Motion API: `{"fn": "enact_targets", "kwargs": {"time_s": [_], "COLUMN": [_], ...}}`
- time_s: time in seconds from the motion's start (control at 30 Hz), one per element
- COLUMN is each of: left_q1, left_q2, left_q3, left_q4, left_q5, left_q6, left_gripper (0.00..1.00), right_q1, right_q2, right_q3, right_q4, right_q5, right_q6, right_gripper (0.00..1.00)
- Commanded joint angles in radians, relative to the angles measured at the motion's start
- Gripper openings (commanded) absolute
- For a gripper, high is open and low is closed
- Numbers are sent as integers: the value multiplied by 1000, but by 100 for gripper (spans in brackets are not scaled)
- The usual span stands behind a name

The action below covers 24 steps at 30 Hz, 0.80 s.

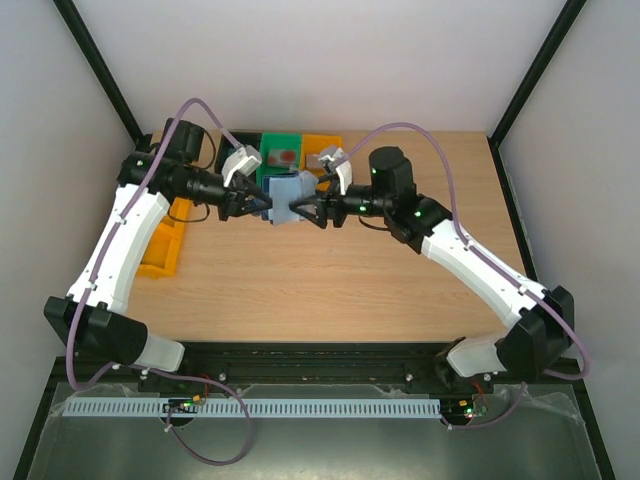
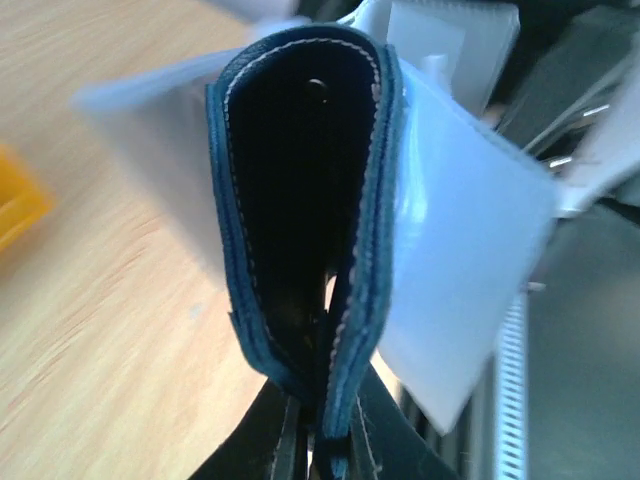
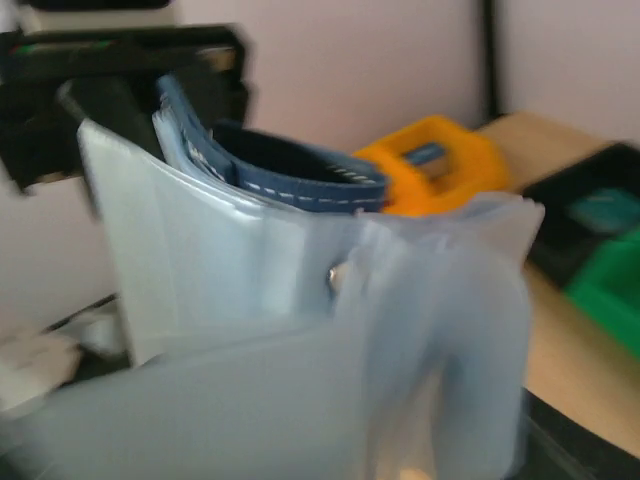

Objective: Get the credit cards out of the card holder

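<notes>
Card holder (image 1: 288,198) in the air between the two arms
The left gripper (image 2: 320,440) has its jaws clamped on the card holder's folded edge, above the worktop (image 1: 330,290); for the right gripper (image 1: 305,212) I cannot tell. With only this thin pinch, the holder may swing and slip out.

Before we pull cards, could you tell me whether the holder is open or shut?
Open: on the holder, the snap tab is unfastened and the pale pockets are spread out.
</notes>
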Motion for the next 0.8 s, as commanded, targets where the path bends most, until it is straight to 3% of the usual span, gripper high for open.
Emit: {"fn": "enact_targets", "kwargs": {"time_s": [0.0, 0.1, 0.3, 0.47, 0.63, 0.77], "left_q1": [-13, -30, -62, -66, -68, -68], "left_q2": [-29, -28, -31, -24, -19, -22], "left_q3": [-43, -49, -37, -27, -18, -18], "left_q4": [211, 251, 241, 213, 184, 150], "left_q5": [-412, -667, -701, -526, -390, -303], "left_q6": [-251, -280, -276, -265, -241, -199], "left_gripper": [2, 2, 2, 2, 2, 2], "right_q1": [-24, -33, -31, 8, 94, 98], "right_q2": [-97, -101, -82, -25, 73, 136], "right_q3": [-41, -32, -35, -53, 28, 79], "right_q4": [75, 28, 64, 224, 196, 185], "right_q5": [433, 522, 258, 210, 400, 405], "right_q6": [47, 33, 49, 197, 208, 241], "right_gripper": [72, 79, 89, 86, 84, 80]}}
